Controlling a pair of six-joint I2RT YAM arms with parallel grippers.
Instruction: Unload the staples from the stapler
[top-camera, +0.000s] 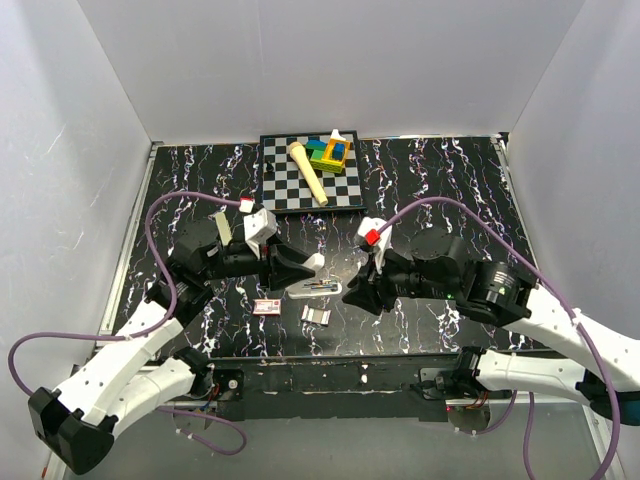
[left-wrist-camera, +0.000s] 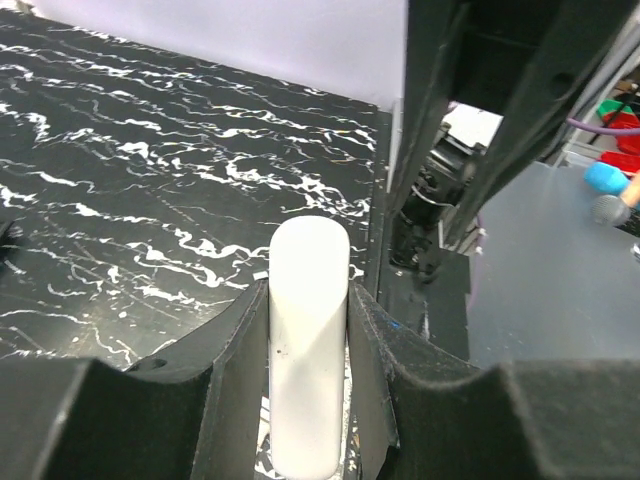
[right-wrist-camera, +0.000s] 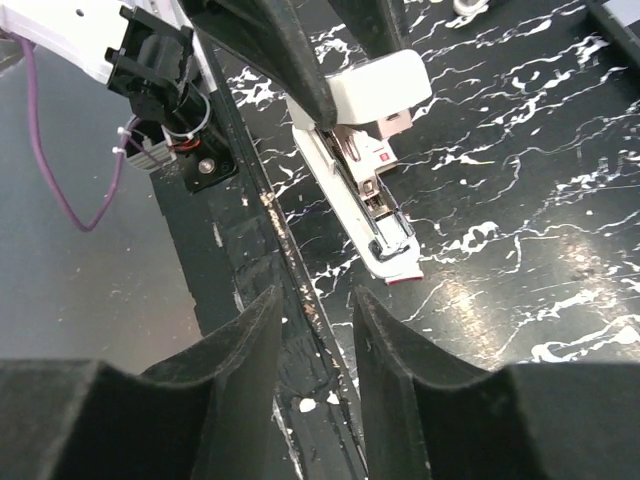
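the stapler (right-wrist-camera: 372, 90) is clamped by its lid in the left gripper (left-wrist-camera: 308, 300), staples (top-camera: 316, 315) are laid on the table (top-camera: 450, 200) just beside it, and the empty, part-open right gripper (right-wrist-camera: 315, 310) should be lined up squarely over the magazine (right-wrist-camera: 385, 225).

bench (top-camera: 440, 180): black, white-veined | chessboard (top-camera: 285, 195) at far edge, wooden peg (top-camera: 308, 172) and coloured blocks (top-camera: 330, 152) on it | red-and-white box (top-camera: 266, 307) near front

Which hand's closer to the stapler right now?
Left. The left hand is clamped on the stapler by its white lid. The right hand is open, just off the stapler's other end, not touching.
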